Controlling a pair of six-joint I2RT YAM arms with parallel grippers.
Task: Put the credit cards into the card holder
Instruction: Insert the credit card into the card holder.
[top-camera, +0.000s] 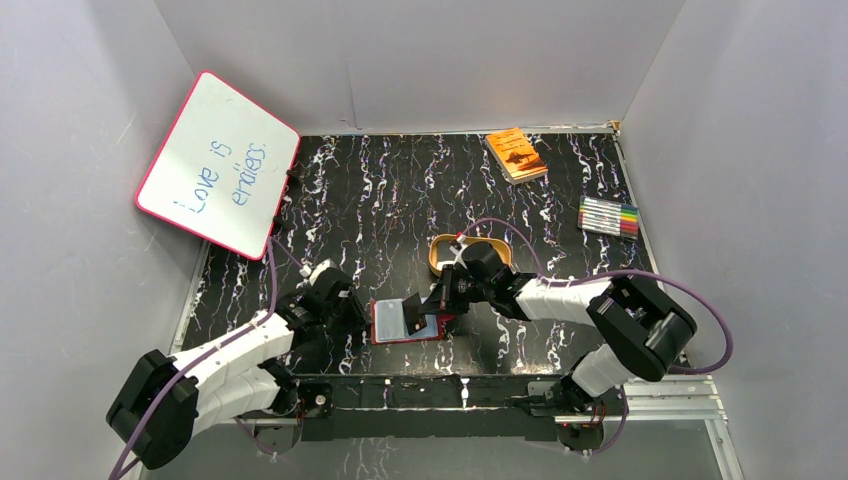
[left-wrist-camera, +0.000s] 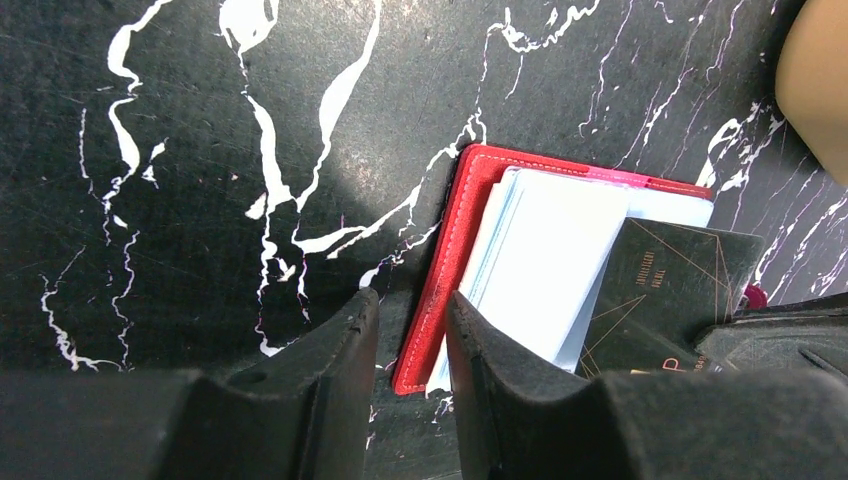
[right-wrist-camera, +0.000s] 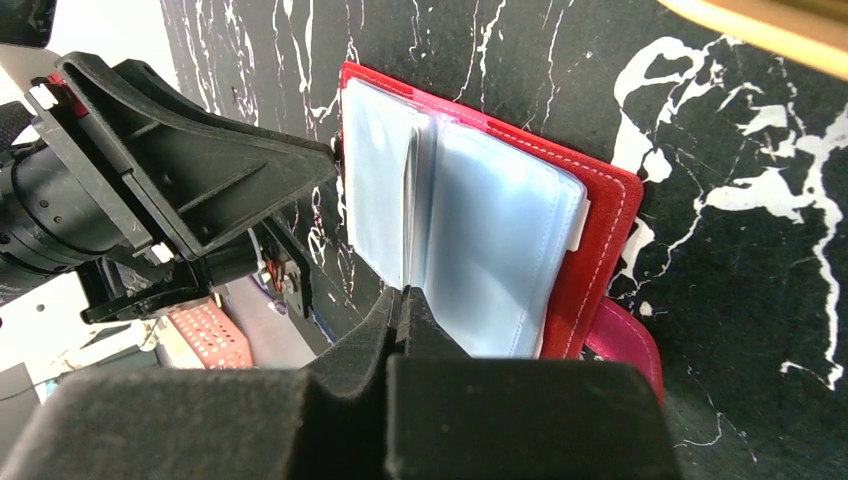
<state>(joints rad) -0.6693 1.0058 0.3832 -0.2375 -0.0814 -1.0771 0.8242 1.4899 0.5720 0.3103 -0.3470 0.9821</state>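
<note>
Right gripper (right-wrist-camera: 403, 300) is shown clenched on a thin black card (left-wrist-camera: 670, 290), which is seen edge-on from the right wrist and is stood among the clear plastic sleeves of the card holder (right-wrist-camera: 600, 220); left gripper (left-wrist-camera: 410, 300) is shown released, its jaws parted, with the holder's left red edge lying in the gap and a sliver of tabletop visible between that edge and the outer finger (left-wrist-camera: 330, 380); the card holder is laid open and flat, red cover down and pale sleeves up, between the two grippers and close to the near edge of the table (top-camera: 400, 200); the surface is a black sheet veined with white and faint purple, matt with a soft patch of glare; a gold oval tray (top-camera: 436, 258) is set just behind the right gripper; an orange book (top-camera: 516, 154) is placed by the far edge, and a pack of markers (top-camera: 609, 216) near the right edge, both well apart from the holder; a pink-framed whiteboard (top-camera: 218, 165) is propped against the left wall, overhanging the far-left corner; the table is enclosed on three sides by pale grey walls (top-camera: 420, 60); the widest open stretch of surface is found between the holder, the whiteboard and the far edge.
</note>
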